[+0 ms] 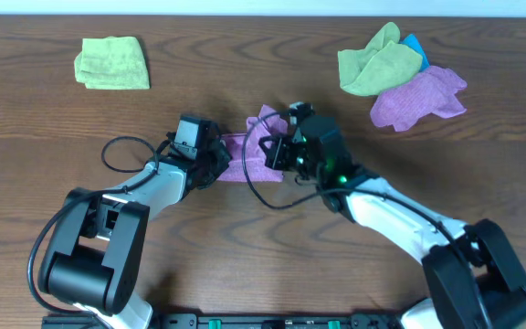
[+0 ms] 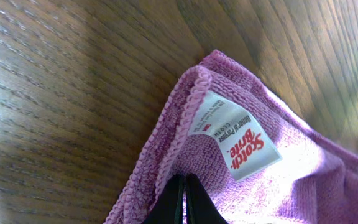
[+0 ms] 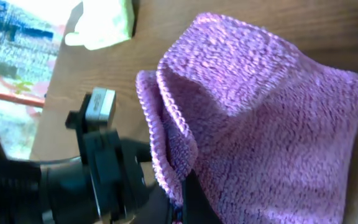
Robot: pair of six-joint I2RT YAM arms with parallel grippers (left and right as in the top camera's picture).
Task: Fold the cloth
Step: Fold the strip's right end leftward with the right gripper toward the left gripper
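Note:
The lilac-purple cloth (image 1: 249, 153) lies bunched and partly folded at the table's middle, between my two grippers. My left gripper (image 1: 215, 164) is shut on the cloth's left edge; in the left wrist view its black fingertips (image 2: 184, 186) pinch the hemmed edge of the cloth (image 2: 291, 168) just below the white tag (image 2: 236, 135). My right gripper (image 1: 277, 151) is shut on the cloth's right side; in the right wrist view its fingers (image 3: 188, 202) grip a hem of the cloth (image 3: 272, 124), which fills the frame. The left arm's wrist shows at left there.
A light green cloth (image 1: 112, 62) lies at the far left. At the far right lie another light green cloth (image 1: 377, 62) over something blue (image 1: 414, 44), and a second purple cloth (image 1: 418, 96). A black cable (image 1: 121, 155) loops beside the left arm.

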